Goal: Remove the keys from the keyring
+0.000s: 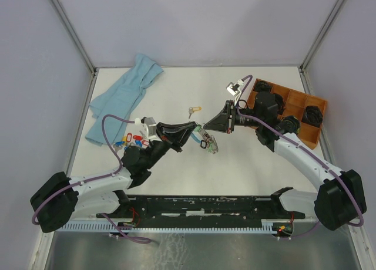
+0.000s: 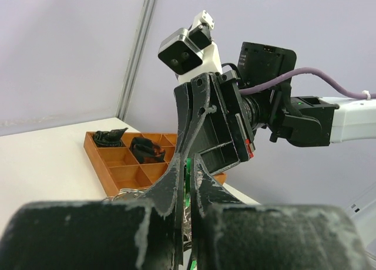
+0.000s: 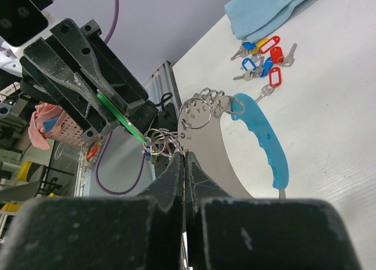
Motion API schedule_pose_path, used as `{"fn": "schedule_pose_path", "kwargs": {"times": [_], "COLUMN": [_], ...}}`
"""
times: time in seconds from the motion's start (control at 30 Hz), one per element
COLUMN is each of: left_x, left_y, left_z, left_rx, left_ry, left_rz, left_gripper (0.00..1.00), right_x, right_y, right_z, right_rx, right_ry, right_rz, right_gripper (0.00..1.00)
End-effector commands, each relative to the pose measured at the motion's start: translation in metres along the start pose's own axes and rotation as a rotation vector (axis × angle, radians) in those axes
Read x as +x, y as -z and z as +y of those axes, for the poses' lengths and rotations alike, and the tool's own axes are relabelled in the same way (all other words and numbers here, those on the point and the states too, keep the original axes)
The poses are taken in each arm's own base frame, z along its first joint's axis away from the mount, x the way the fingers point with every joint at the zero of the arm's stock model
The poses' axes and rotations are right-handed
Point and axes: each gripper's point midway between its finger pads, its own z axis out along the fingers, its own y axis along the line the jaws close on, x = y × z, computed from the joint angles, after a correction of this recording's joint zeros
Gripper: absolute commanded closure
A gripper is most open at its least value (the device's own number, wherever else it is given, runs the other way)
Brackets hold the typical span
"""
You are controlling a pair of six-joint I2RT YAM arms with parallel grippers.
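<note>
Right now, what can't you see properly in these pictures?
- Top view: the keys on the keyring are too small to count.
- Left wrist view: the left gripper hides what it pinches; only a green strip shows.
- Right wrist view: the right gripper covers where it grips the keyring.
- Left wrist view: the black things in the orange tray are too dark to name.

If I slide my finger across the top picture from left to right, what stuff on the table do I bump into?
Cloth → keyring → tray
</note>
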Motion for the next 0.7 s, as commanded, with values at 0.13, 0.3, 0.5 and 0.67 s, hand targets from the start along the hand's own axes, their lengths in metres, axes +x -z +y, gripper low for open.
{"fn": "schedule_pose_path", "kwargs": {"times": [0.13,0.3,0.5,0.67], "left_x": [-0.01,-0.005,-0.005,-0.014], "left_y": [0.003,0.004,0.005,0.001], "left_z": [-0.005,-0.004,-0.006,-0.008], "left_rx": [0.025,0.024,0.031,0.03], "left_ry": [-0.014,-0.02,-0.021,-0.023], "left_rz": [-0.03,-0.007,-0.004,-0.024], "left_gripper": [0.97,0.97,0.97,0.97], "right_x": [-0.017,-0.017,-0.016,-0.016], "right_y": [0.002,0.002,0.002,0.002], "right_z": [0.002,0.001,0.0,0.0], "right_rx": [0.019,0.025,0.031,0.029], "right_ry": [0.048,0.047,0.05,0.066], "right_rz": [-0.062,-0.065,-0.064,-0.061], "right_gripper": [0.99,1.0,0.99,1.0]}}
